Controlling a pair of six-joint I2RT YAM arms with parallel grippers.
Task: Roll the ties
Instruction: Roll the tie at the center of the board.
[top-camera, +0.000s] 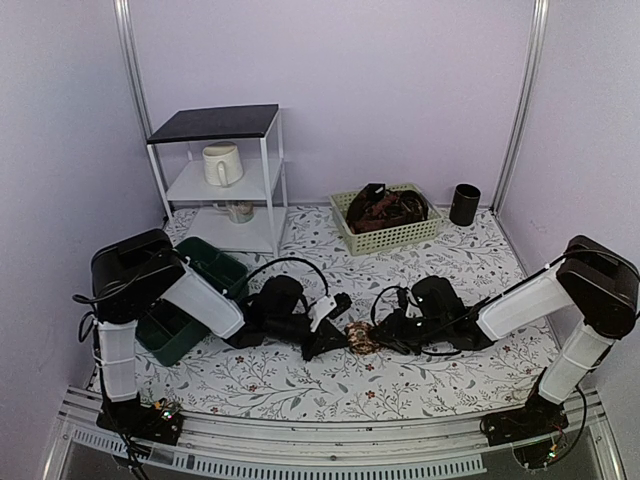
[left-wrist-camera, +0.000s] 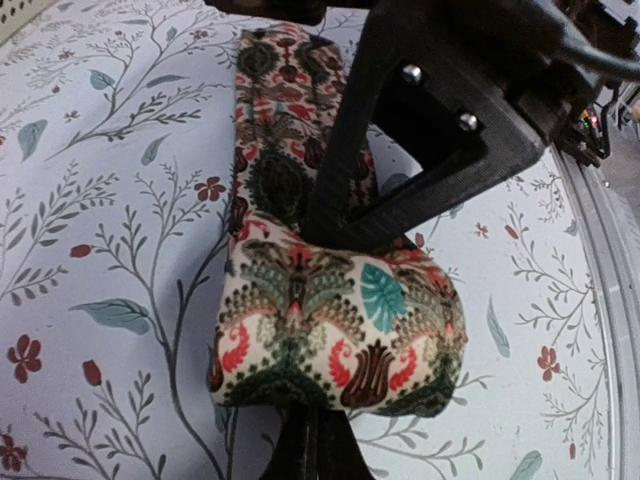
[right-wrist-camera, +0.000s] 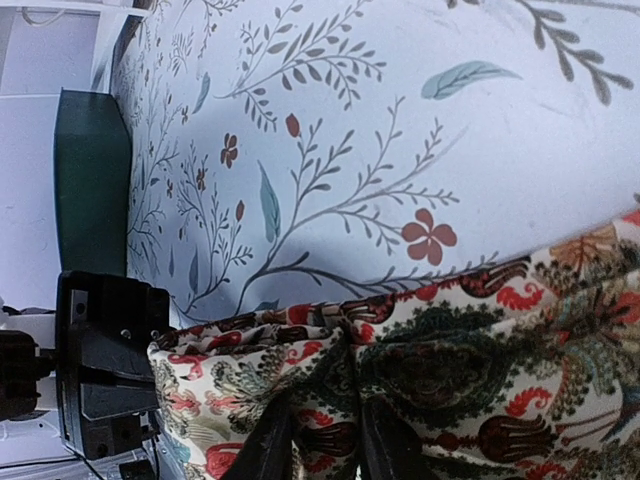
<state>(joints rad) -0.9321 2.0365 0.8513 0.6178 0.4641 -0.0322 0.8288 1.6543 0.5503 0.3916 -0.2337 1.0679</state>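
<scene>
The left fingers are pressed together. Their tips are tucked under the near edge of the coil, so I cannot tell whether a layer of cloth is nipped between them. The right fingers stand a little apart and pinch a bunched fold of the tie, meeting the coil from the side opposite the left fingers. The coil sits right at both sets of fingertips on the counter. The unrolled tail lies flat, running away from the left fingers beyond the coil.

The cloth puckers where it is pinched, so it looks soft, limp and light, and probably smooth enough for the layers to slide on each other. It likely will not keep its shape unaided: a slack grip would let the coil spring loose or telescope sideways. The safest hold seems to be across the coil's whole thickness near its core, not on a single outer edge, with the other fingers keeping the tail taut just beside the coil.

Well beyond both sets of fingers, a basket holds more ties.
</scene>
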